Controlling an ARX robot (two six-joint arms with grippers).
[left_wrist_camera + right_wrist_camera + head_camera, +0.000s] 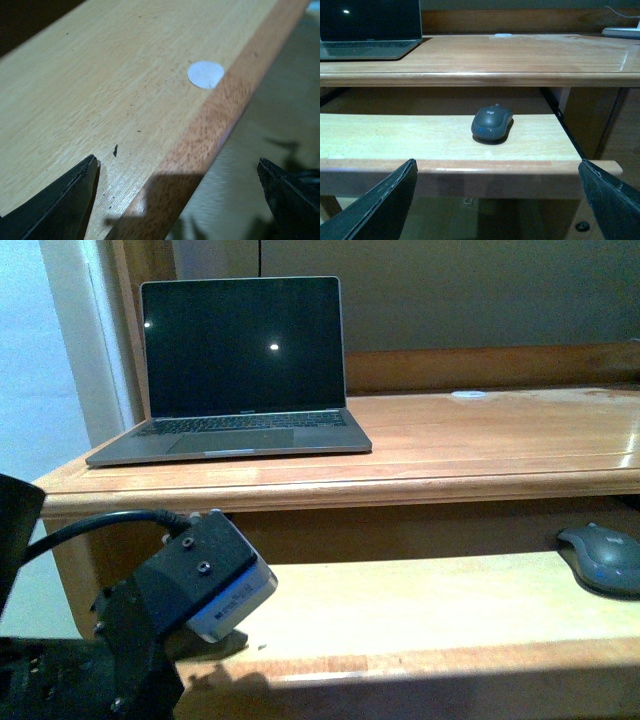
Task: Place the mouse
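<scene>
The left fingers are spread wide and hold nothing, above the front edge of the lower surface, near a small white disc. The right fingers are spread and empty too. The mouse lies on this lower surface, apart from both.

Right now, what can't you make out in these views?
Mouse: front view, right frame edge cuts it off; whole only in right wrist view.
Laptop: right wrist view, cropped by top edge; screen dark.
White disc on the desk top: too small to identify.
Right gripper: absent from front view; only fingertips show in its wrist view.
White object: right wrist view, cut by right edge.
</scene>
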